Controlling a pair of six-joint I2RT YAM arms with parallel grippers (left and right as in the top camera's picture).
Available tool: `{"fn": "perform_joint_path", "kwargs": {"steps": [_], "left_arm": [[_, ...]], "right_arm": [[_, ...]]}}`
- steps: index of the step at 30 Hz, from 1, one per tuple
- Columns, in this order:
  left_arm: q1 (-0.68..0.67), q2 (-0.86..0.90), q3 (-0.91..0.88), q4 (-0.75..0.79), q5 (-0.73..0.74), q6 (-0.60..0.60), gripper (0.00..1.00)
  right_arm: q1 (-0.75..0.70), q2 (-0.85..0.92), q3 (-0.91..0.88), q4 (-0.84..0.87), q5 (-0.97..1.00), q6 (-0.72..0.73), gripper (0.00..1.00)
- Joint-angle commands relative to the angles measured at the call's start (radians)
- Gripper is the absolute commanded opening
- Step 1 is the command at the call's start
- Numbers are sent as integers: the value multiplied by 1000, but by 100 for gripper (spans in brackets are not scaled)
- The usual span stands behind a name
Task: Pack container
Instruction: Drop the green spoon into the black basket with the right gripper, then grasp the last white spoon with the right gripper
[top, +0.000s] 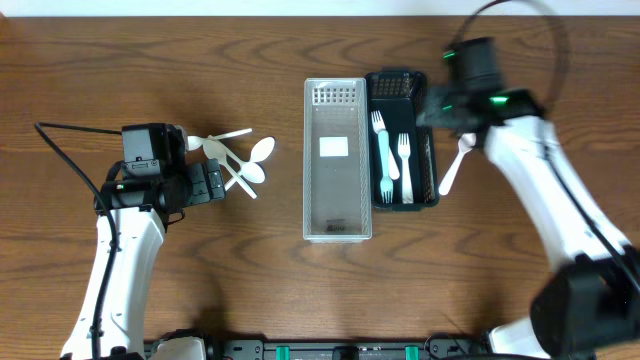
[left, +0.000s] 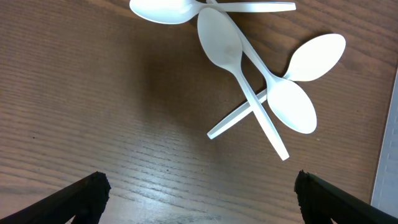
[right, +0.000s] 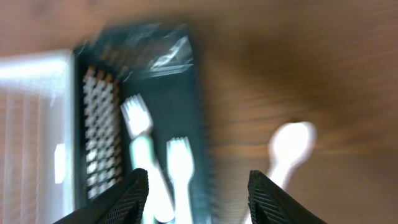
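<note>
Several white plastic spoons (top: 240, 160) lie in a loose pile left of a clear plastic container (top: 337, 230); they also show in the left wrist view (left: 249, 74). A black container (top: 432, 175) holds two white forks (top: 392, 155) and a pale blue-green one, also seen blurred in the right wrist view (right: 155, 168). One more white spoon (top: 452, 168) lies on the table right of the black container. My left gripper (top: 210, 183) is open and empty, just left of the spoon pile (left: 199, 193). My right gripper (top: 432, 108) is open and empty above the black container's far right end (right: 198, 186).
The clear container (top: 310, 120) stands side by side with the black one, touching it, and has a white label on its floor. The wooden table (top: 150, 60) extends left and right of them.
</note>
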Motion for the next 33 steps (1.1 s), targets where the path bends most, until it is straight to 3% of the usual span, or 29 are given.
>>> {"fn": "perform_joint_path", "kwargs": {"steps": [1,6,14,18,22,25,33], "left_arm": [[4,4,17,-3,-12,10,98],[4,4,17,-3,-12,10,98],[4,4,17,-3,-12,10,98],[4,4,17,-3,-12,10,98],[4,4,17,-3,-12,10,98],[4,4,17,-3,-12,10,98],[4,4,17,-3,-12,10,98]], "right_arm": [[-95,11,-8,-61,81,95,53],[-158,117,-71,-76,56,154,54],[-134,327,-76,-8,-25,154,59],[-135,392,-76,-1,-47,146,54],[-134,406,-78,-5,-47,126,37],[-134,397,-78,-7,-45,92,2],[-131,164,-14,-48,-9,5,1]]}}
